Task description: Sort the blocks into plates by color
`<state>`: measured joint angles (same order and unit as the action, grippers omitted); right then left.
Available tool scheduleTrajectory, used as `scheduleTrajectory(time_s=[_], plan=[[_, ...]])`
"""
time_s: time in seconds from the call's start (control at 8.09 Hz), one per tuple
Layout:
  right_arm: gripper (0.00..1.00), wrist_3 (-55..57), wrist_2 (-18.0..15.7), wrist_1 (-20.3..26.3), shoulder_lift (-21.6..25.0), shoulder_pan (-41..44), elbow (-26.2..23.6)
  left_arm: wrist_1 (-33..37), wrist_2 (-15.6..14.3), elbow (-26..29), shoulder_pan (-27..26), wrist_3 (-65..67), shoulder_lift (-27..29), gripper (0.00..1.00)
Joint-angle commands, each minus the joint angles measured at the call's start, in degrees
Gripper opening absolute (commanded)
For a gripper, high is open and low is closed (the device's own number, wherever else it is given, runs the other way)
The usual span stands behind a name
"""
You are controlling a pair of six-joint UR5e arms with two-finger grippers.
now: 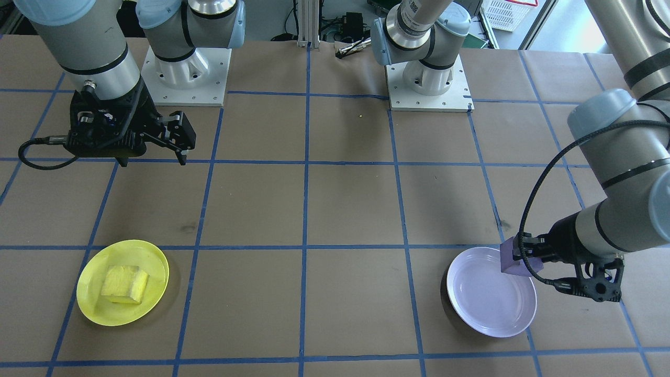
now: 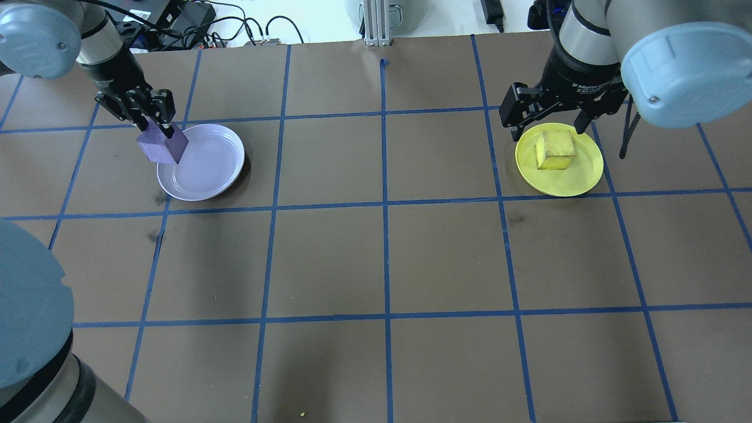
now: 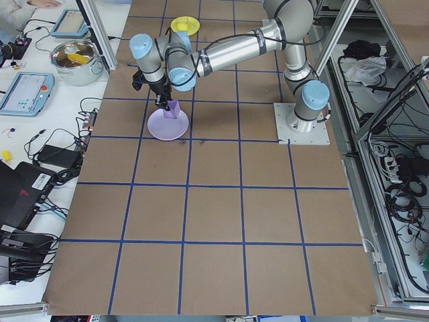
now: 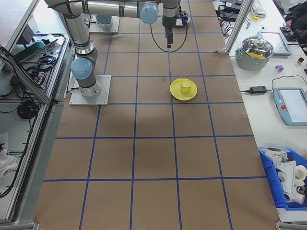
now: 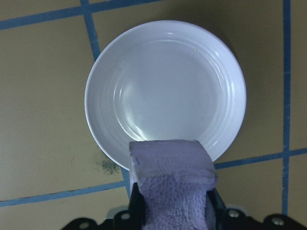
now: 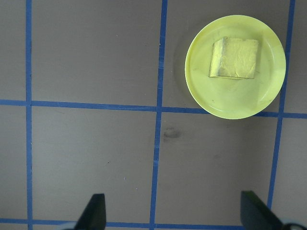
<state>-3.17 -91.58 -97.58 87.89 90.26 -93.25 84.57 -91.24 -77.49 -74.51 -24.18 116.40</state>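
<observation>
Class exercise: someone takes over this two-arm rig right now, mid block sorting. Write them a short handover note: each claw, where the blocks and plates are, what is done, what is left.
Left claw: shut on the purple block, held above the near rim of the lavender plate, which is empty.
Right claw: open, empty, raised and set back toward the robot's base from the yellow plate.
Yellow block: lying in the yellow plate.
Done: yellow sorted.
Left: move the purple block further over the lavender plate, probably lower it, open the left claw, then pull the arm away.
</observation>
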Motion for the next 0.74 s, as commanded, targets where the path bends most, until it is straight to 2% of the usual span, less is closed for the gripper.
scheduleTrajectory(time_s=[0.0, 0.12, 0.62], plan=[[1.0, 0.0, 0.0, 0.02, 0.0, 0.0, 0.0, -1.24, 0.1, -0.12, -0.46, 3.61, 1.46, 0.14], [1.0, 0.0, 0.0, -0.07, 0.0, 0.0, 0.0, -4.99, -0.16, -0.12, -0.46, 3.7, 2.77, 0.15], [1.0, 0.0, 0.0, 0.02, 0.0, 0.0, 0.0, -10.39, 0.19, -0.12, -0.46, 3.26, 8.14, 0.15]])
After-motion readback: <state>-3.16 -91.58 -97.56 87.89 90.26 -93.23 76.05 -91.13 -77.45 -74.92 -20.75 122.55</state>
